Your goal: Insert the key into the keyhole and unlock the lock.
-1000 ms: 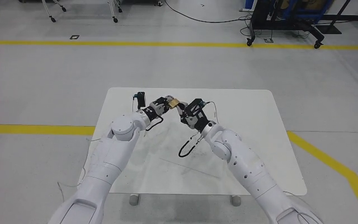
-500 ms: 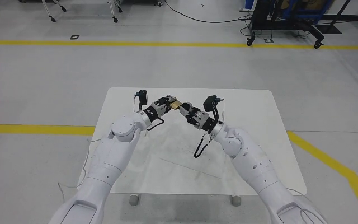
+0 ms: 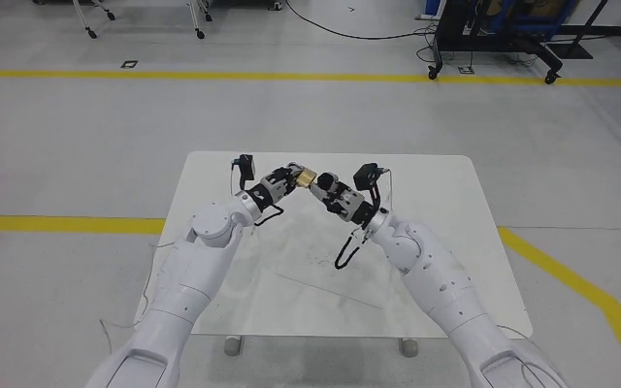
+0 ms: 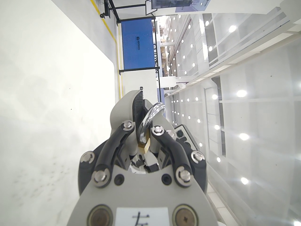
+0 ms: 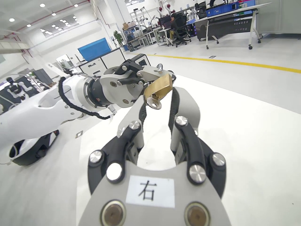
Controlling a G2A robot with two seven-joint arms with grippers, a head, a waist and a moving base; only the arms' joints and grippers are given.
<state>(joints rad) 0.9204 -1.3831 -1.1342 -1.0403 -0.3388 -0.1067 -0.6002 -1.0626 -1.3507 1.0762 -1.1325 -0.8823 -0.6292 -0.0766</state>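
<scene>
The white tabletop (image 3: 427, 281) lies under both arms, which meet above its far middle. The left claw (image 5: 163, 75) is clenched on the brass lock (image 5: 160, 84) and holds it up off the tabletop, with the steel shackle (image 4: 154, 111) poking out past its fingers. The right claw (image 5: 160, 98) is released, its two fingers spread to either side of the key (image 5: 154, 103). The key's shaft sits in the lock's end face, and its round head sticks out between those fingers.

I see a white label (image 5: 150, 190) with one black character on the right gripper (image 5: 160, 97). The label (image 4: 142, 216) on the left gripper (image 4: 147, 118) is cut off.
</scene>
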